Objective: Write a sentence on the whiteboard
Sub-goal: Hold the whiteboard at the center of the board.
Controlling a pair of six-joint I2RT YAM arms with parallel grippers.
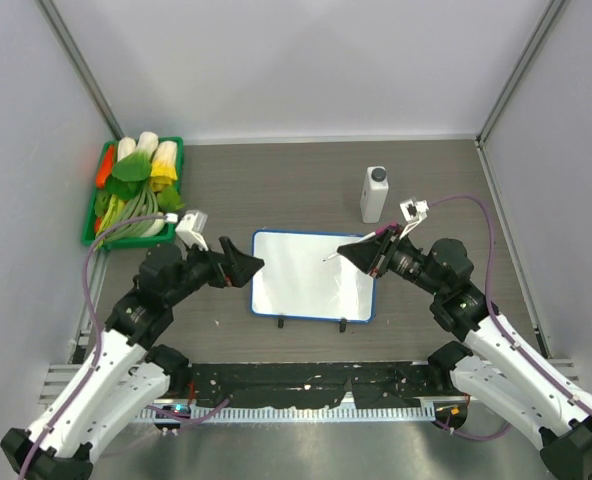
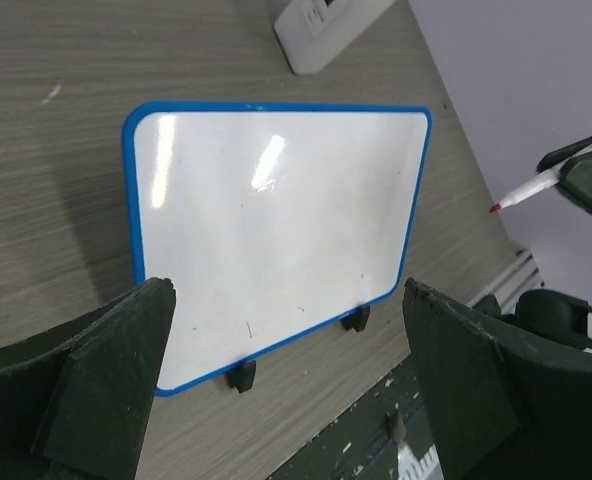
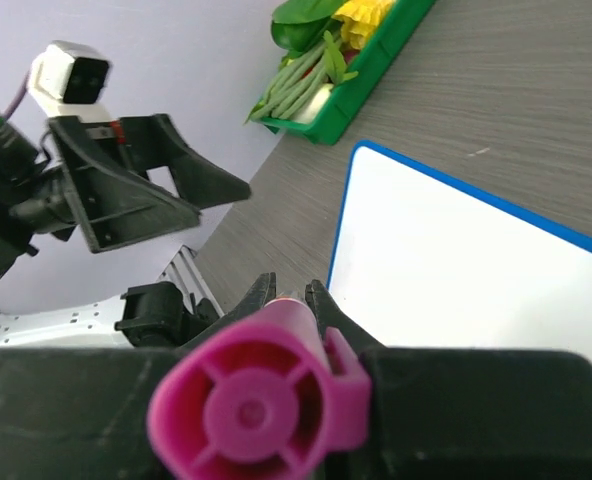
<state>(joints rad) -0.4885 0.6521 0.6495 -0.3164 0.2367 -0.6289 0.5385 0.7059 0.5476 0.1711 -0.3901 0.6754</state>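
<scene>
The whiteboard (image 1: 296,290) lies blank at mid-table, with all the writing left to do, as the right gripper (image 1: 361,250), clamped tight on a pink marker (image 1: 338,254), poises its tip above the board and the left gripper (image 1: 248,266) gapes wide beside its left edge.

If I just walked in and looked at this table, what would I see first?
Probably the whiteboard with the blue rim, lying in the middle of the table with nothing written on it. The right claw grips a pink marker by the board's right side, and the left claw gapes open at its left edge. A green tray of bright vegetables sits in the far left corner.
</scene>
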